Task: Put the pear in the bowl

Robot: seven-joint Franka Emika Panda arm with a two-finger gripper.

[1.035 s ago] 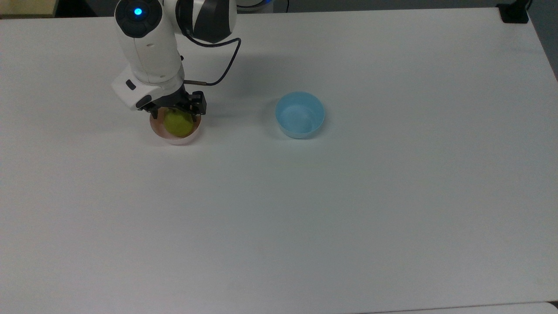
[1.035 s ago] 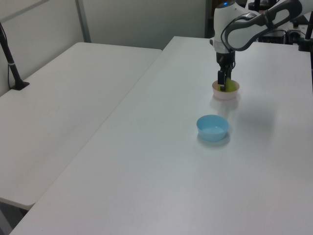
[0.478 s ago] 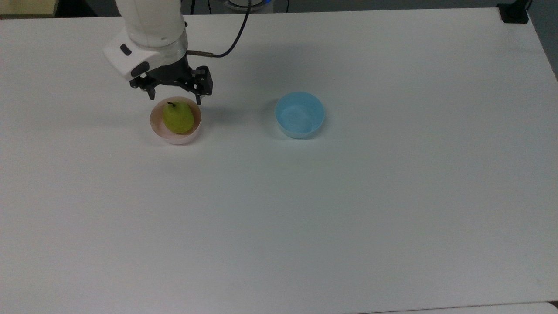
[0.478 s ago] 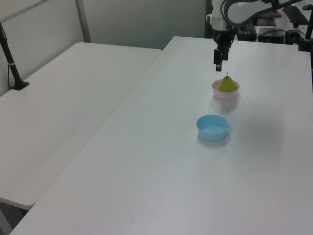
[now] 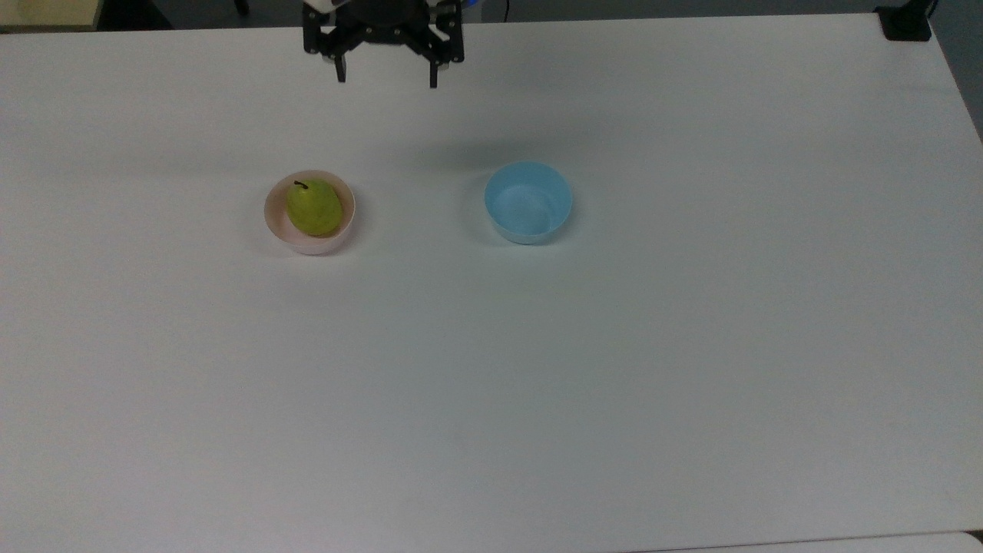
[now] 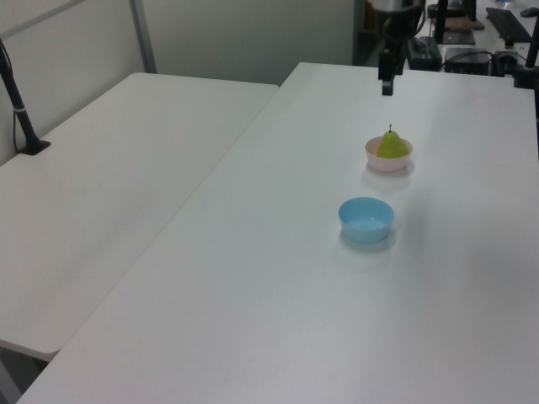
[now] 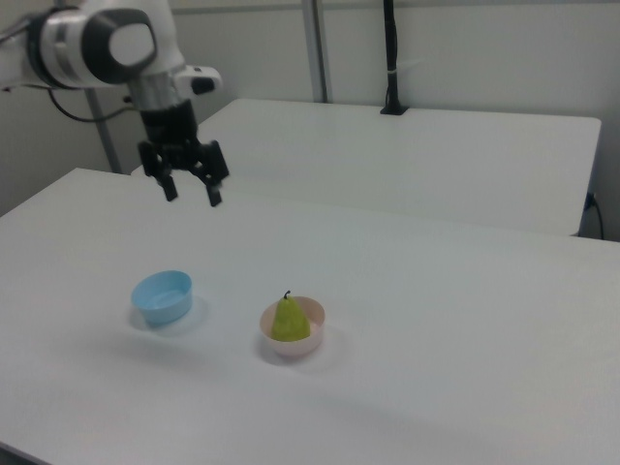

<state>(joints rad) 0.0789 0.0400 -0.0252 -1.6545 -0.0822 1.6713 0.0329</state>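
The hand [image 5: 384, 78] hangs high over the far edge of the white surface [image 5: 537, 369], its two dark fingers [image 5: 340, 71] spread wide apart and gripping nothing. In the right view the hand [image 7: 192, 194] points downward from the white arm [image 7: 107, 44], well above the surface [image 7: 407, 291] and apart from both bowls. In the left view the hand [image 6: 386, 82] sits at the far end of the surface [image 6: 253, 278].

The pear [image 5: 313, 208] lies inside the bowl [image 5: 309, 243], its short dark stem pointing to the top view's upper left. In the right view the pear [image 7: 289, 321] stands upright in the bowl [image 7: 295, 347]; in the left view the pear [image 6: 391, 146] rises above the rim of the bowl [image 6: 387, 162].

The light blue bowl [image 5: 528, 202] stands well apart to the top view's right of the pink one; it also shows in the left view [image 6: 366, 220] and the right view [image 7: 162, 296].

No brand, label or writing can be read anywhere.

Half a second ago the hand hovered just beyond the bowl's rim; it has since risen and drawn back, toward the top view's upper right. The pear and both bowls have not moved.
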